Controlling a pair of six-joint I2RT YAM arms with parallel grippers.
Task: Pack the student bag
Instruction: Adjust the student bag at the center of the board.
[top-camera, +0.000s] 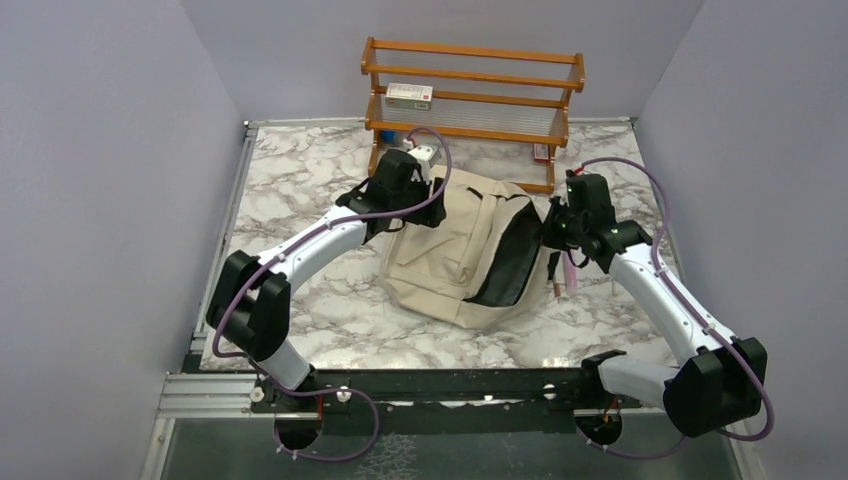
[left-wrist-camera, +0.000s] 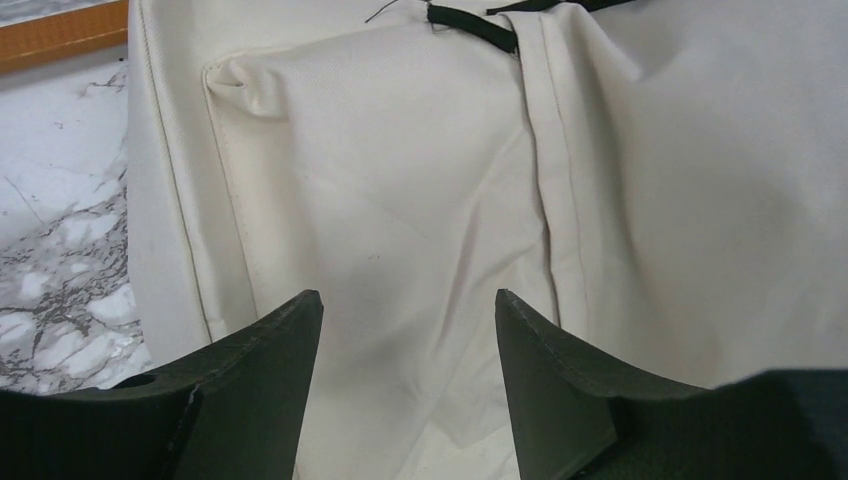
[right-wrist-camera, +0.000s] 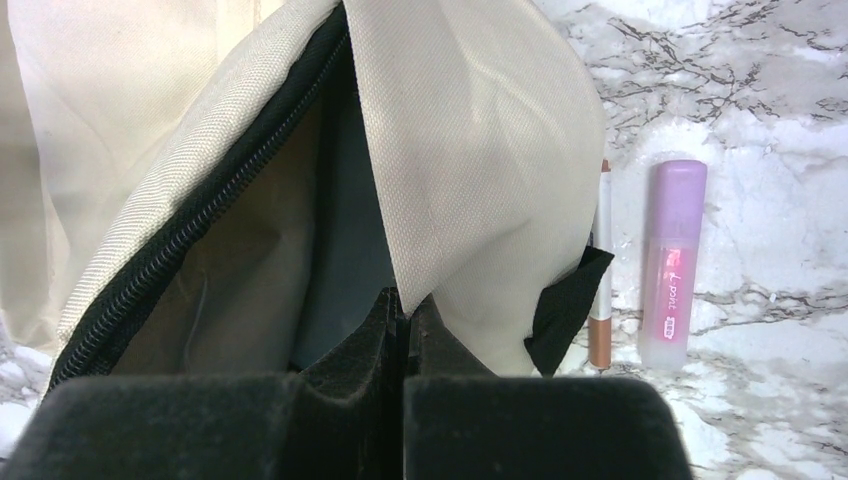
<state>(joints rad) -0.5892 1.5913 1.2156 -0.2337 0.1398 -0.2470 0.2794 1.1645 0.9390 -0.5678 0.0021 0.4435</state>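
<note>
Closest to our right wrist camera, the black padded fingers (right-wrist-camera: 360, 350) of our right hand (right-wrist-camera: 405, 305) are clenched on a fold of the large, soft cream-beige canvas student bag (right-wrist-camera: 470, 150). They pinch the edge of its unzipped mouth, with black zipper teeth and grey lining just left of the pinch.

Beside the bag, on the white-and-grey marble-patterned surface (right-wrist-camera: 760, 120), a lilac plastic tube (right-wrist-camera: 672, 265) and a slim white pencil with a brown tip (right-wrist-camera: 601, 270) lie side by side. The tube carries pale lettering ending in "point" above a small pink label we cannot read.

From our left wrist, our left hand (left-wrist-camera: 408, 300) is released. Its dark fingers (left-wrist-camera: 270, 380) are spread wide over plain cream canvas near a pocket seam, and we cannot tell whether they touch the cloth.

From overhead, the bag lies mid-surface between our two arms, its dark opening turned towards the right one. That view alone shows the white box with a red stripe (top-camera: 409, 95) on a shelf of the orange wooden rack (top-camera: 470, 125) at the far edge. Its print is too small to read, and so is the tube's from there.
</note>
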